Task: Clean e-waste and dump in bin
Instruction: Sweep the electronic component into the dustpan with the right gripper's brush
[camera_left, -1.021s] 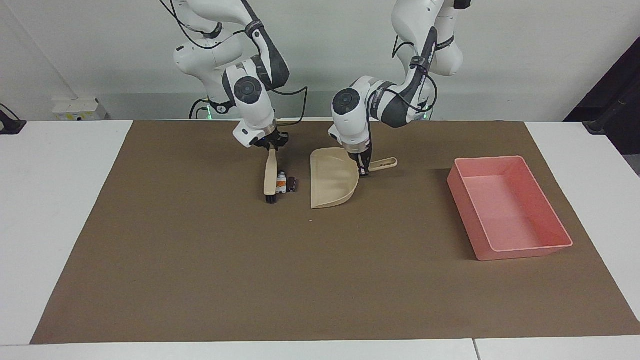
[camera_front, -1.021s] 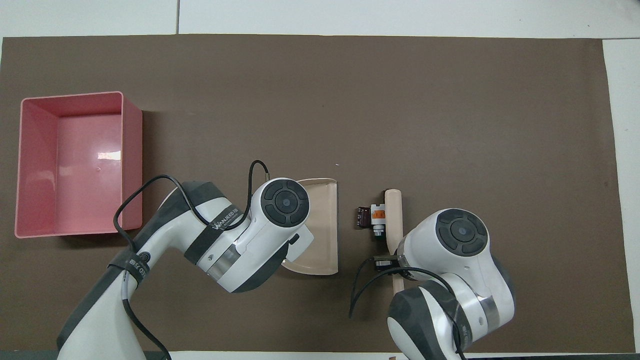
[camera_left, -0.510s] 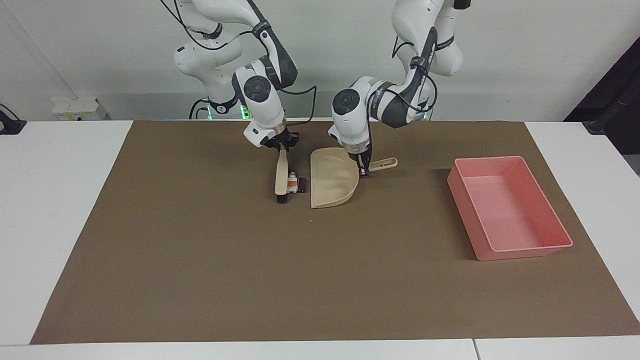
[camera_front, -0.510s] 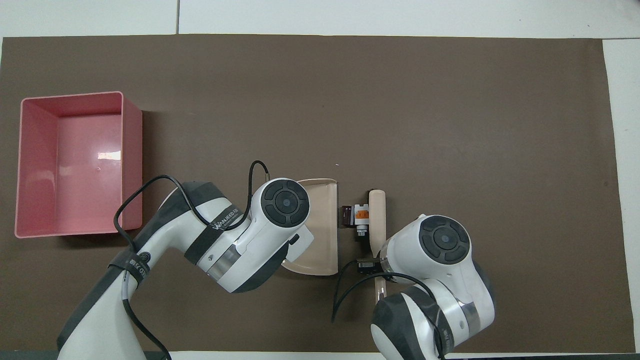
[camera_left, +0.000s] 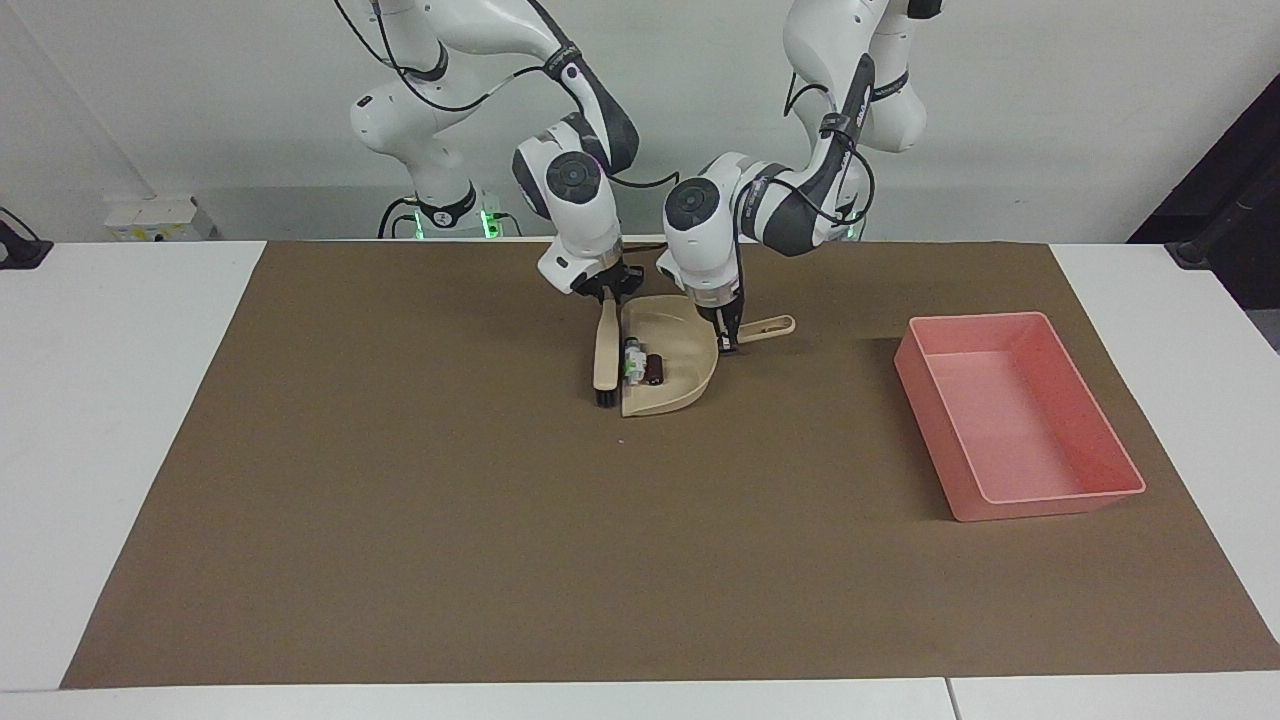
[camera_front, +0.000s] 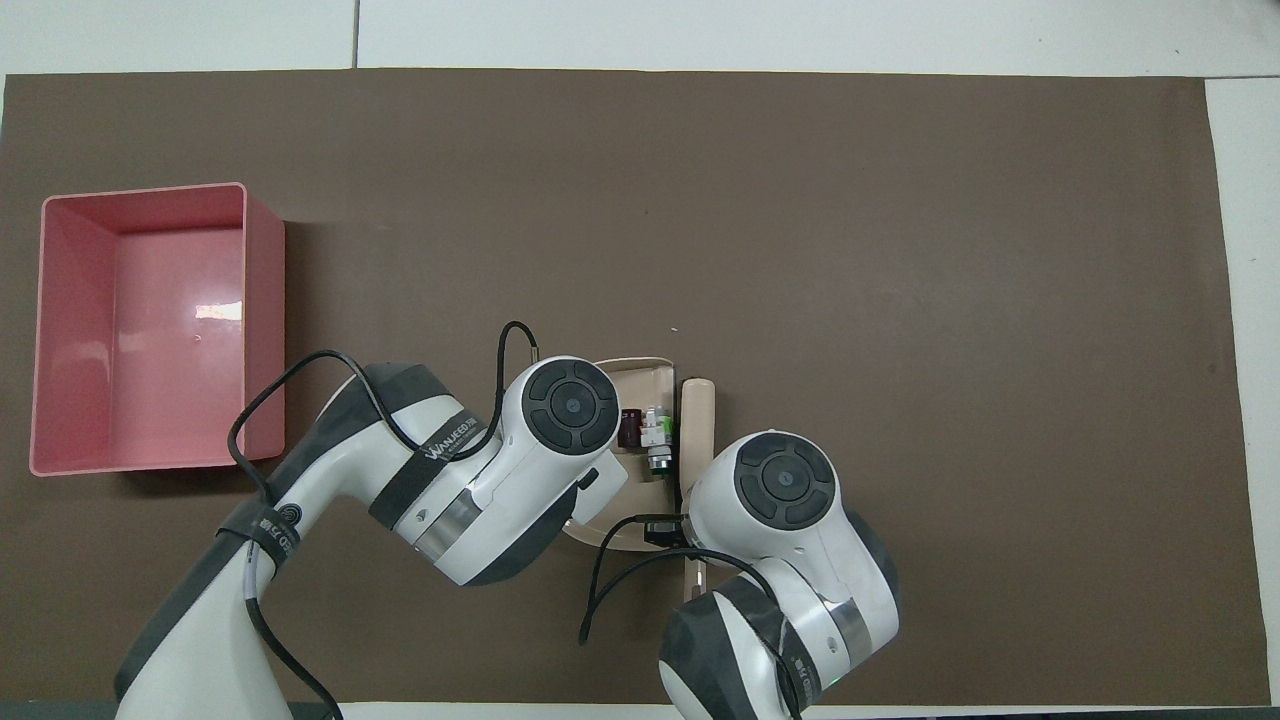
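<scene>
Right gripper (camera_left: 606, 297), jaws clenched on brush (camera_left: 605, 355) handle, holds the brush at the dustpan (camera_left: 680, 385) mouth, both e-waste parts (camera_left: 642, 366) lying inside the pan, left gripper (camera_left: 728, 343) clamped on the pan handle, pink bin (camera_left: 1015, 415) well apart toward the left arm's end of the tabletop.

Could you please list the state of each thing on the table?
Dustpan: flat on the mat, handle held by left claw.
Brush: held by right claw, bristles down at the dustpan's mouth.
E-waste: both parts inside the dustpan.
Bin: upright, empty.
</scene>
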